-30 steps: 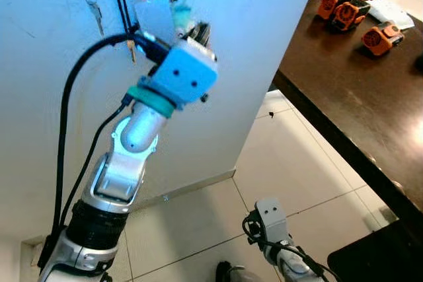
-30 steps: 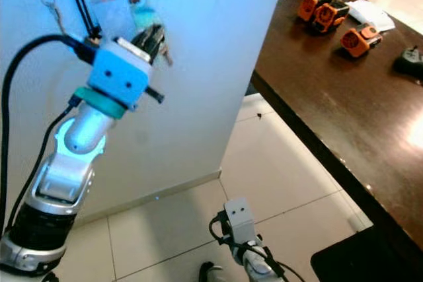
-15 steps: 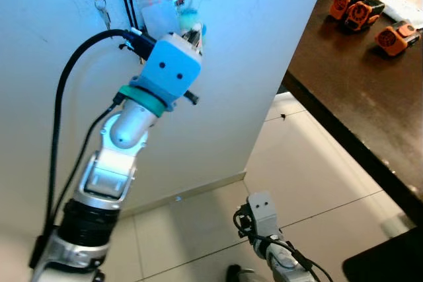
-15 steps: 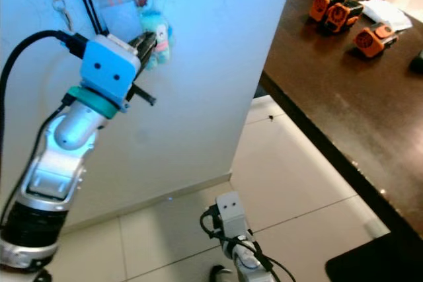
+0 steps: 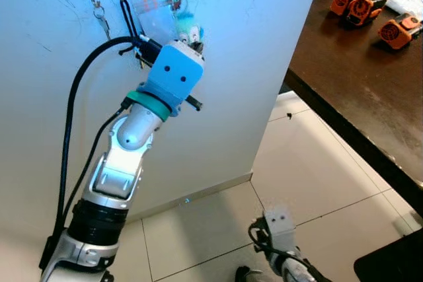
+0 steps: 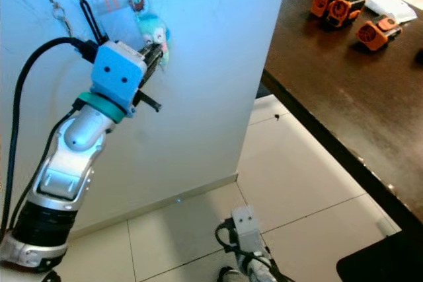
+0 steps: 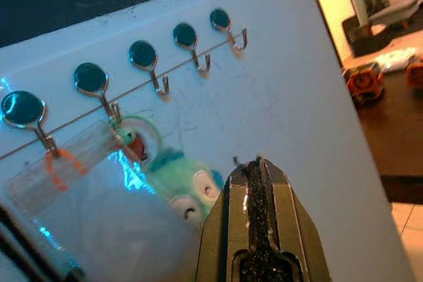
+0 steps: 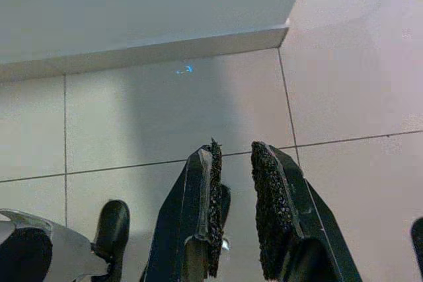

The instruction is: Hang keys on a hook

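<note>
I'm seeing the keys [image 6: 153,34] hanging lengthwise down from a hook [image 7: 112,107] (teal plush charm), with my left gripper [image 7: 254,163] clenched empty just beside.

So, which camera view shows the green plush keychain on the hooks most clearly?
The left wrist view: the green plush keychain hangs by its ring from a hook, just above the shut left gripper. Both eye views show it small, partly behind that gripper.

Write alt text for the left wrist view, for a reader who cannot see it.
The left claw, its black fingers pressed together, points at a white wall panel with a row of dark-capped metal hooks. A green ring carrying a teal plush toy keychain hangs on one hook, beside a clear plastic pouch on an orange loop; three hooks further along are bare.
</note>
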Tool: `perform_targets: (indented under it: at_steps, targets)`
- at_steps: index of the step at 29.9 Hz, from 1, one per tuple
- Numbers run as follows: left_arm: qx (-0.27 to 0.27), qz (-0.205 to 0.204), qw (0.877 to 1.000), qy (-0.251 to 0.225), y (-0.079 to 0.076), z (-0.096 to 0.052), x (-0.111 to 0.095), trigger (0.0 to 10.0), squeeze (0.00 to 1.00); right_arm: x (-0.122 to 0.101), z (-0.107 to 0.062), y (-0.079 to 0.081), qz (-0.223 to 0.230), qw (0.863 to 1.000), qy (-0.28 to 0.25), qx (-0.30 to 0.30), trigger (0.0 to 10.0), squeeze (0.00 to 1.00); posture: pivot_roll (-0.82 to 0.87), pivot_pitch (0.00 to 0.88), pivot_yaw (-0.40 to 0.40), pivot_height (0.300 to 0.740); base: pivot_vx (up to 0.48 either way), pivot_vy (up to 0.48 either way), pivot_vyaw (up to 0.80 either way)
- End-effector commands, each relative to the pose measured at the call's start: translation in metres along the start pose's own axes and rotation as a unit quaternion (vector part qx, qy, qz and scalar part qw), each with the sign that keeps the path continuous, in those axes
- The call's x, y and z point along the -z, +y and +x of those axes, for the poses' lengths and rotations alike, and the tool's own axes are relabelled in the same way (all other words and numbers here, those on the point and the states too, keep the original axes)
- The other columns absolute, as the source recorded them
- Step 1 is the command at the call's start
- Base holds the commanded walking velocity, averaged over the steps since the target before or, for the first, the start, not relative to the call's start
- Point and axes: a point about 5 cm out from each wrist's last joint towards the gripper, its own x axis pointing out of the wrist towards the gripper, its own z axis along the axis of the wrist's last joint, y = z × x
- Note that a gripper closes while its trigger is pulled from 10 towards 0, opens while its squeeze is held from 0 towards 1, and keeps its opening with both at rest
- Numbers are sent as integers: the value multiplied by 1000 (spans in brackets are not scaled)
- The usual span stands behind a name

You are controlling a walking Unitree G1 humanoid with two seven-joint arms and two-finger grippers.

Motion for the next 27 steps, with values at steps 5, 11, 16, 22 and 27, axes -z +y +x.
perform_targets:
  at_steps: [5, 11, 16, 22, 27]
  targets:
    - [-15, -7, 998, -63, 2, 2, -24, 10000, 0, 0, 0, 3, -8, 1000, 3, -13, 10000, 0, -95, 81, 62, 740, 211, 0, 0]
    - [-8, 15, 990, -142, 3, 11, -58, 10000, 0, -3, 2, -1, -35, 999, 5, -29, 10000, 0, -73, 81, 7, 740, 258, 0, 0]
    - [-15, 21, 975, -219, 2, 21, -90, 10000, 0, -10, 5, -7, -54, 998, 5, -34, 10000, 0, -73, 76, -19, 740, 240, 0, 0]
    - [6, 93, 958, -270, -16, 15, -98, 10000, 0, -14, 6, -11, -77, 996, 6, -43, 10000, 0, -79, 73, -48, 740, 40, 0, 0]
    - [2, 131, 949, -286, -18, 11, -97, 10000, 0, -10, 5, -11, -76, 996, 10, -42, 10000, 0, -82, 77, -49, 740, 0, 0, 0]
